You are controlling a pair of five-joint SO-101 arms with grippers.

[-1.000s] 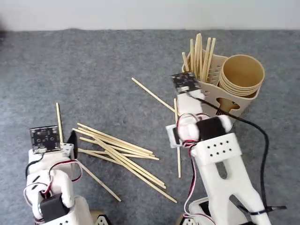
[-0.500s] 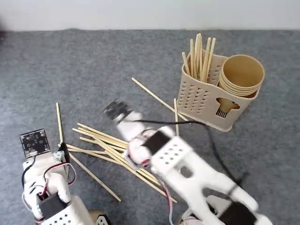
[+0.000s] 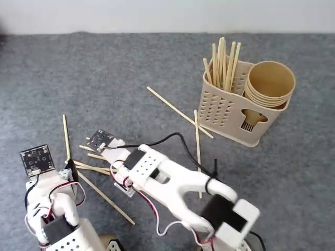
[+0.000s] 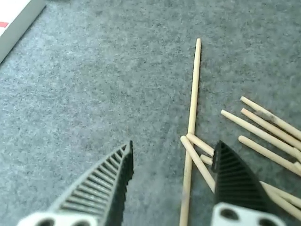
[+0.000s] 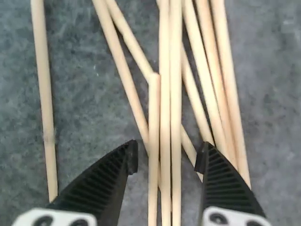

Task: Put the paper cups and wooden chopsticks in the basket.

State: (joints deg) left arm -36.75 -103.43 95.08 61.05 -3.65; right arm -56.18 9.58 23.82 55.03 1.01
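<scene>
Cups [image 3: 271,83] and some chopsticks [image 3: 224,60] stand in the basket [image 3: 220,112]; a pile [image 5: 170,94] lies loose on the surface [image 3: 104,73], both arms' jaws spread, empty.

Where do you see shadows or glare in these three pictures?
High view: even light, no glare on the basket. Left wrist view: a faint, soft shadow beside the long chopstick. Right wrist view: dark gaps between the piled chopsticks.

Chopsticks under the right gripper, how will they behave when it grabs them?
Probably stiff and light: the chopsticks look thin and straight. Being slender and overlapping, several may slide or fan out as the right gripper closes. The rough grey mat should limit rolling.
</scene>
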